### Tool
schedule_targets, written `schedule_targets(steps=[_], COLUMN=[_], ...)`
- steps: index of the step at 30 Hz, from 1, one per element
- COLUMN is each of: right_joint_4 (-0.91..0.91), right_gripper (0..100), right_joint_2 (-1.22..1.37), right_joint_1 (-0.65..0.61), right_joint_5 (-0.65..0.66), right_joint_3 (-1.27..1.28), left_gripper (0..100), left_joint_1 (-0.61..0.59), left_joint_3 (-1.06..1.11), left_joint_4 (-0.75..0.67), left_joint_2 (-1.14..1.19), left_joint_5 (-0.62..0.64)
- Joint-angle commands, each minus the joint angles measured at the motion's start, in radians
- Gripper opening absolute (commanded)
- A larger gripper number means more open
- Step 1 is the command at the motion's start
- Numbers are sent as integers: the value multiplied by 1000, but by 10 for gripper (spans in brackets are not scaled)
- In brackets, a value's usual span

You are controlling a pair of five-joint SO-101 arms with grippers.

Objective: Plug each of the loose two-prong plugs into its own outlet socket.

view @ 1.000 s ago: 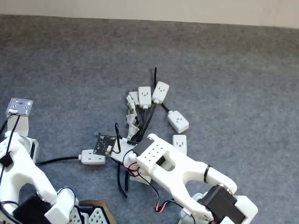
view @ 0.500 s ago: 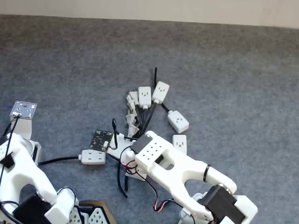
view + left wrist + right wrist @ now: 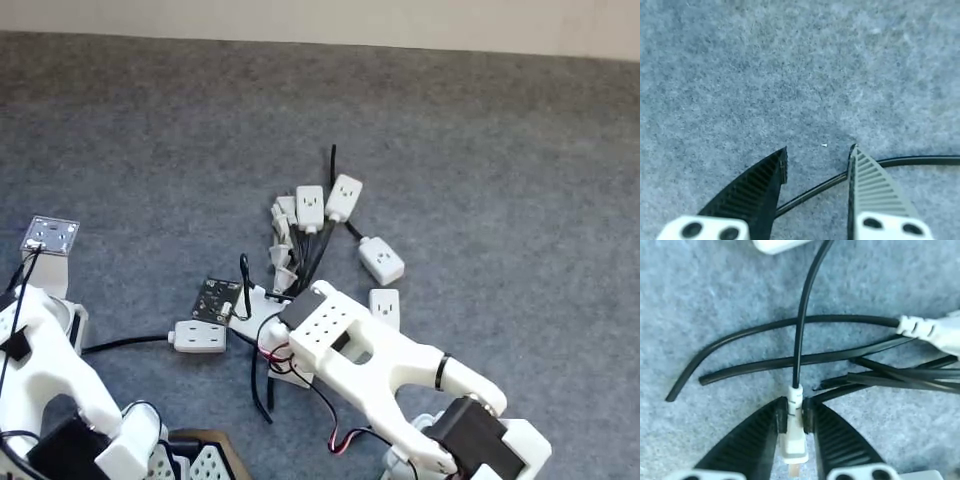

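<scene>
Right claw (image 3: 794, 407) is clamped on a white two-prong plug (image 3: 793, 440), whose black cord (image 3: 802, 330) runs away across the tangled cables on the bench (image 3: 500, 150). Your left claw (image 3: 818, 150) hangs with fingers apart over a black cable (image 3: 805, 194), gripping nothing. You look to be mid-carry, with the plug grasped but not yet seated. Its prong end seems to face back toward the wrist, so next you likely need to turn it toward a free socket, perhaps the lone outlet (image 3: 199, 338) nearby, and square it to the slots.
</scene>
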Motion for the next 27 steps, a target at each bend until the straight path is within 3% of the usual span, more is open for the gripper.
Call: schedule_targets(steps=[1,7,27], right_joint_4=[-31,-8,56], right_gripper=[53,53,53], right_joint_2=[56,193,205], right_joint_1=[-5,-5,-4], right_joint_5=[-11,-12,-6], right_joint_3=[-64,-159,-176], left_gripper=[210,210,210], left_joint_1=[-7,-7,-7], left_joint_3=[-4,-4,-4], left_joint_4=[-9,-9,-8], left_joint_2=[-4,-4,-4], left_joint_5=[-8,-12,-12])
